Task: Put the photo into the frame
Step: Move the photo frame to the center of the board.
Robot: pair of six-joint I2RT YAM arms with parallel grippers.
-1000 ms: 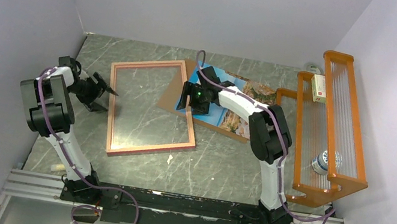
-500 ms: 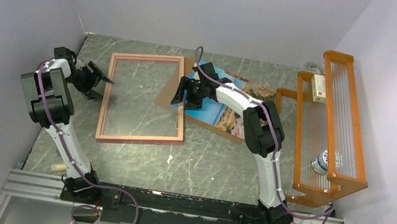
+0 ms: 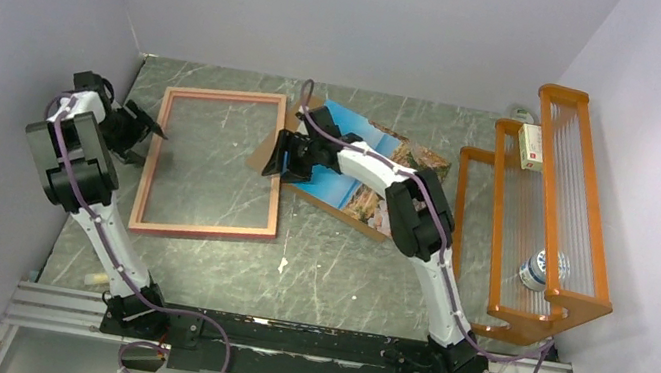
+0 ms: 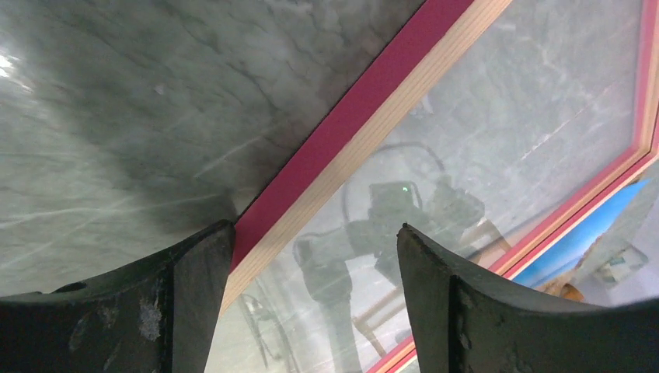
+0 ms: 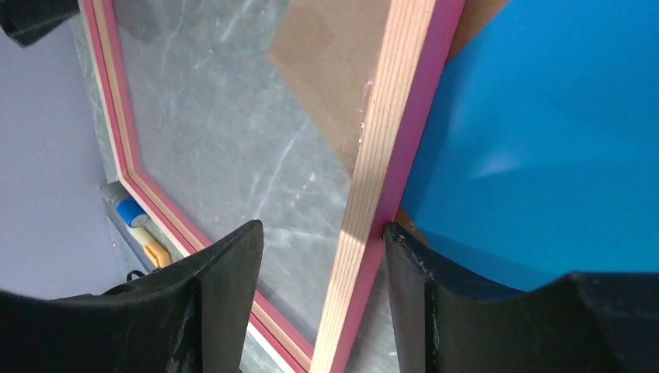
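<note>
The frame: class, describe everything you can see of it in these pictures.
The frame is a thin rectangle with rails pink on the outer edge and pale wood inside, around a clear reflective pane. It is empty; the grey table shows through. It lies left of centre, its right rail over a corner of the brown board. The open jaws of the left gripper straddle its left rail, those of the right gripper its right rail.

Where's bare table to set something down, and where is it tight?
Free: the table strip between the frame and the arm bases; also the far strip behind the frame. Tight: where right gripper, photo and backing board meet; orange rack fills the right.
</note>
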